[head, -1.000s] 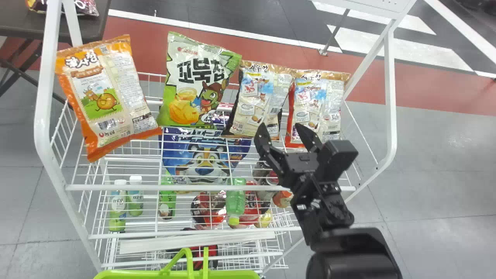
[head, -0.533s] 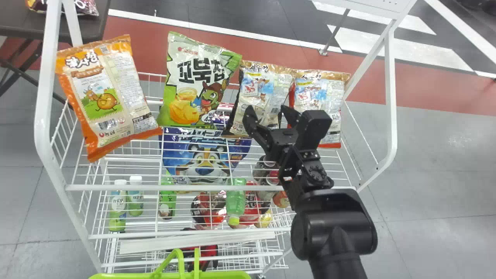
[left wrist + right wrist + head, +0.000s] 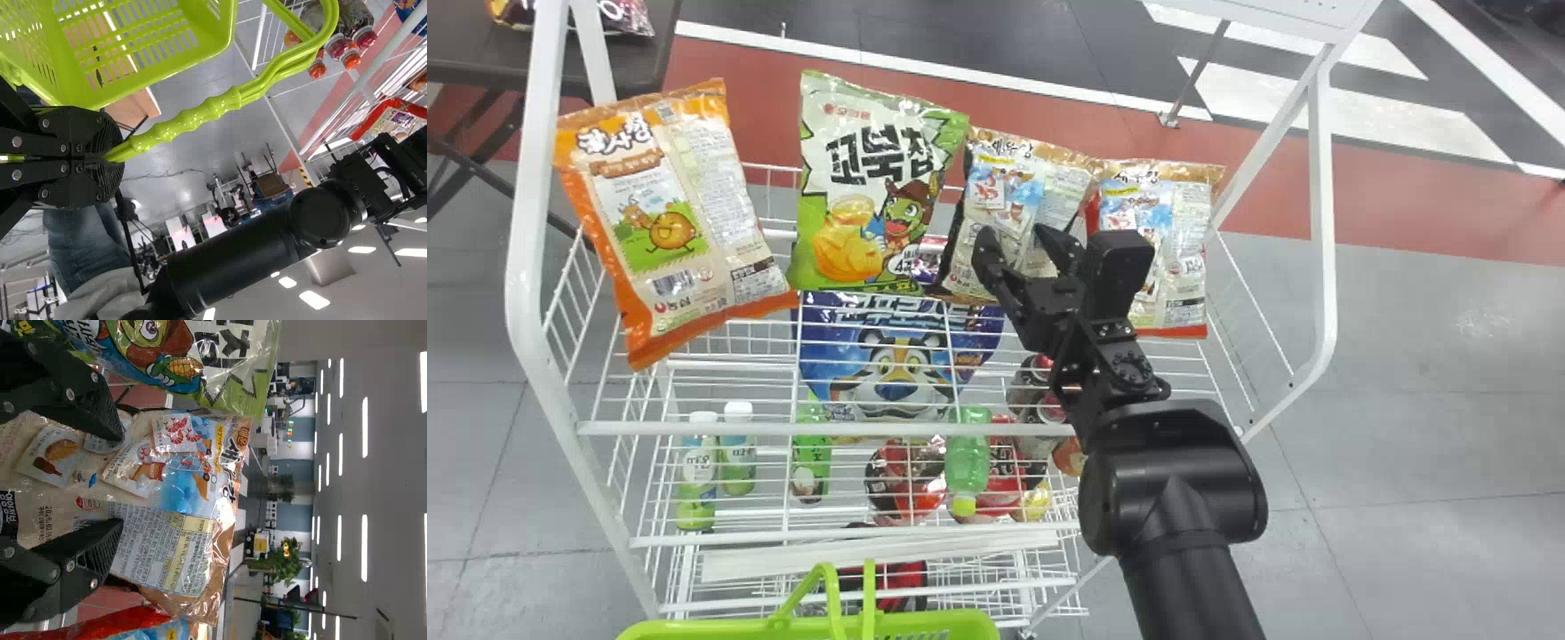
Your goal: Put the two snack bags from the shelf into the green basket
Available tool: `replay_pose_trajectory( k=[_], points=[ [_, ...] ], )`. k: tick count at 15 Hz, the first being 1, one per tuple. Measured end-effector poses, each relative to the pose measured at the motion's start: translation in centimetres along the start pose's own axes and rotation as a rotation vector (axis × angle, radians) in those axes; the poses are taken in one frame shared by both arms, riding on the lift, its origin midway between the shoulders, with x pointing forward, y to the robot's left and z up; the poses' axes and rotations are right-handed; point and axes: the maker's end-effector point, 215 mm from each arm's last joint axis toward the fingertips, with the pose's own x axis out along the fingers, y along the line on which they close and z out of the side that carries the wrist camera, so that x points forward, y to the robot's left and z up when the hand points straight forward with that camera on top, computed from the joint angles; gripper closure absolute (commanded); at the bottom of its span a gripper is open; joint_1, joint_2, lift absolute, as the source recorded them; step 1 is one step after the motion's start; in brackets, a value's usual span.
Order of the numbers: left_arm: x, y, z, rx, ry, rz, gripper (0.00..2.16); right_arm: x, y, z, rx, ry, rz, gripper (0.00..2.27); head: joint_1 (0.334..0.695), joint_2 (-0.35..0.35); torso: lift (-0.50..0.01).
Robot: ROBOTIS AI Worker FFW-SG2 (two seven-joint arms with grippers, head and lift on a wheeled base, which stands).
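My right gripper (image 3: 1009,233) is open over the front of the brown-topped snack bag (image 3: 989,191), third from the left on the top shelf. In the right wrist view the open gripper (image 3: 121,477) has its fingers on both sides of that bag's (image 3: 193,553) middle, and I cannot tell whether they touch it. Beside it stand a green snack bag (image 3: 871,178) and a red-edged snack bag (image 3: 1174,258); an orange one (image 3: 667,222) leans at the far left. In the left wrist view my left gripper (image 3: 110,157) is shut on the handle of the green basket (image 3: 223,33).
The white wire rack's front rail (image 3: 783,430) runs below the bags. Lower shelves hold a blue bag (image 3: 894,364), bottles and cups. The green basket (image 3: 809,627) is low in front of the rack. A dark table (image 3: 480,62) stands behind at the left.
My right gripper has moved left and upward in the head view onto the third bag. That bag and the green bag have shifted slightly left. The basket has moved a little left.
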Motion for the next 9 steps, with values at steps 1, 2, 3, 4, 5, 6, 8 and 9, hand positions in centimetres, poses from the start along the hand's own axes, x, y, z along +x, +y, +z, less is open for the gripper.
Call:
replay_pose_trajectory(
  k=[1,2,3,4,5,6,8,9],
  points=[
    [0.0,0.0,0.0,-0.001,0.0,0.0,1.89,-0.1,0.2,0.1,-0.004,-0.007,0.003,2.25,0.695,-0.35,-0.01],
    [-0.1,0.0,0.0,-0.001,-0.001,-0.001,1.89,-0.2,0.6,0.2,-0.009,-0.013,0.008,2.25,0.695,-0.35,-0.01],
    [-0.1,0.0,0.0,-0.001,-0.001,-0.001,1.89,-0.4,0.8,0.3,-0.012,-0.019,0.01,2.25,0.695,-0.35,-0.01],
    [-0.1,0.0,0.0,-0.002,-0.001,-0.001,1.89,-0.8,0.8,0.6,-0.017,-0.027,0.003,2.25,0.695,-0.35,-0.01],
    [0.0,0.0,0.0,-0.002,-0.001,-0.001,1.89,-1.2,0.7,0.9,-0.022,-0.034,-0.009,2.25,0.695,-0.35,-0.01],
    [0.0,-0.1,0.1,-0.002,-0.001,-0.002,1.89,-1.7,0.6,1.1,-0.028,-0.04,-0.019,2.25,0.695,-0.35,-0.01],
    [0.0,-0.3,0.0,0.0,0.0,-0.006,1.89,-3.0,-0.2,1.5,-0.036,-0.05,-0.042,2.25,0.695,-0.35,-0.01],
    [0.1,-0.3,0.0,0.0,0.001,-0.007,1.89,-3.6,-0.5,1.8,-0.038,-0.057,-0.05,2.25,0.695,-0.35,-0.01]
  ],
)
